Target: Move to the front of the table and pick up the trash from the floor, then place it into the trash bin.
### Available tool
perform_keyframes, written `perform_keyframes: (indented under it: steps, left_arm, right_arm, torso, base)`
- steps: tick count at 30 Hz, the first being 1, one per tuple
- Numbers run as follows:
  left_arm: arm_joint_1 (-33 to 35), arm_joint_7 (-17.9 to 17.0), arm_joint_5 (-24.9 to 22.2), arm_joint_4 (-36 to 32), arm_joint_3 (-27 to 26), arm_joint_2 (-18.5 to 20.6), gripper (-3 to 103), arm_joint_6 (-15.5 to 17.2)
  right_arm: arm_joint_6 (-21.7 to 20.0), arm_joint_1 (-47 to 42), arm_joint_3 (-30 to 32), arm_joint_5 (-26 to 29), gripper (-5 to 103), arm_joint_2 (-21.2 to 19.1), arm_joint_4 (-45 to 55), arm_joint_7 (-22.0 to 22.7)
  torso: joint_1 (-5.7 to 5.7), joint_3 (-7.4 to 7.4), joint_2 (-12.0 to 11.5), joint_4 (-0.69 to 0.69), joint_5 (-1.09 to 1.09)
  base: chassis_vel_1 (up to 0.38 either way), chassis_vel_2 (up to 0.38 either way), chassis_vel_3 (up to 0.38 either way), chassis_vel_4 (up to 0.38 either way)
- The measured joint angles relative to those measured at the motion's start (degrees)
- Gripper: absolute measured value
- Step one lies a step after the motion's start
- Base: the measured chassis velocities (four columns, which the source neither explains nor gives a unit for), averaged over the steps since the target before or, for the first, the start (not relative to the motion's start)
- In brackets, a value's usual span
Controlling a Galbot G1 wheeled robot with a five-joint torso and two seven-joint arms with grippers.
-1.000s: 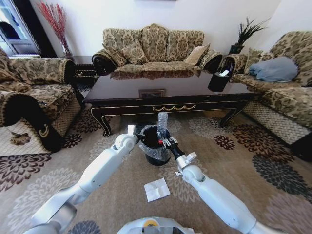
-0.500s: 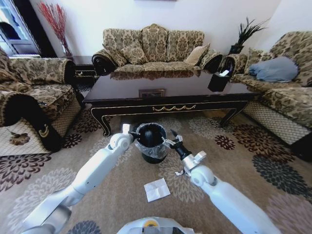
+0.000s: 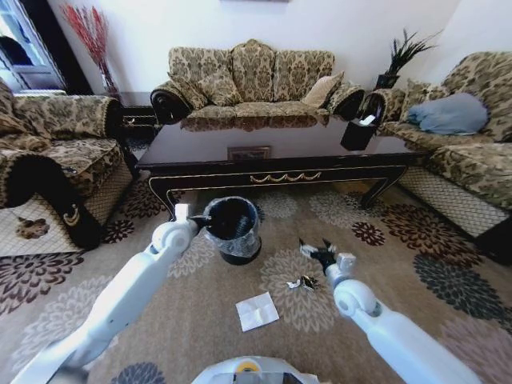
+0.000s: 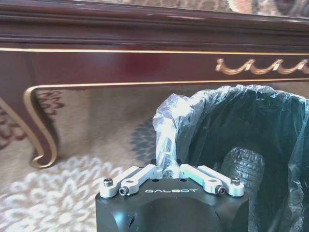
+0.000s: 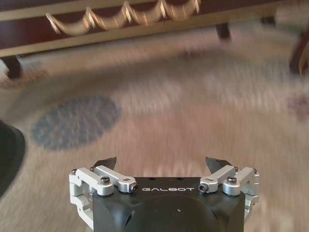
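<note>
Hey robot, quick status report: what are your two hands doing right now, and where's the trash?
Left gripper shut on the trash bin liner. Right gripper open, empty, above the carpet. White paper sheet and scraps on the floor. Nothing in the way.

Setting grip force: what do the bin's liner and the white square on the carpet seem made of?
The liner looks like thin crinkly plastic film, glossy and bunched where the left claw pinches it. The white square looks like matte paper, flat and creased.
</note>
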Motion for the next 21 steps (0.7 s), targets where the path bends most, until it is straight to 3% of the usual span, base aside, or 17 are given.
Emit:
perform_keyframes:
  steps: [6,7,11,14,21]
  left_arm:
    - [6.31,0.74,0.83,-3.74,-5.2,4.35,4,-0.06]
    - [7.84,0.87,1.37,-4.5,-6.4,5.33,4,-0.25]
    - [10.03,0.94,1.89,-5.49,-8.2,6.69,4,-0.49]
    - [10.41,0.95,1.9,-5.76,-8.49,7.08,4,-0.49]
    - [12.12,0.83,1.8,-7.36,-9.52,9.29,4,-0.58]
  right_arm:
    - [-3.62,1.62,-2.98,5.31,100,3.67,-2.85,7.14]
    - [-4.78,1.99,-3.16,8.3,100,4.74,-3.78,9.51]
    - [-7.5,2.87,-3.39,11.76,100,6.46,-5.56,12.6]
    - [-8.14,3.32,-3.56,11.69,100,6.92,-6.34,13.04]
    - [-8.12,5.06,-6.02,1.75,100,8.22,-12.79,11.24]
  torso:
    - [0.0,0.0,0.0,0.0,0.0]
    - [0.0,0.0,0.0,0.0,0.0]
    - [0.0,0.0,0.0,-0.01,-0.01]
    - [0.0,0.0,0.0,-0.01,0.0]
    - [0.0,0.0,0.0,-0.02,0.01]
  base:
    - [0.0,0.0,0.0,0.0]
    - [0.0,0.0,0.0,0.0]
    - [0.0,0.0,0.0,0.0]
    - [0.0,0.0,0.0,0.0]
    - [0.0,0.0,0.0,0.0]
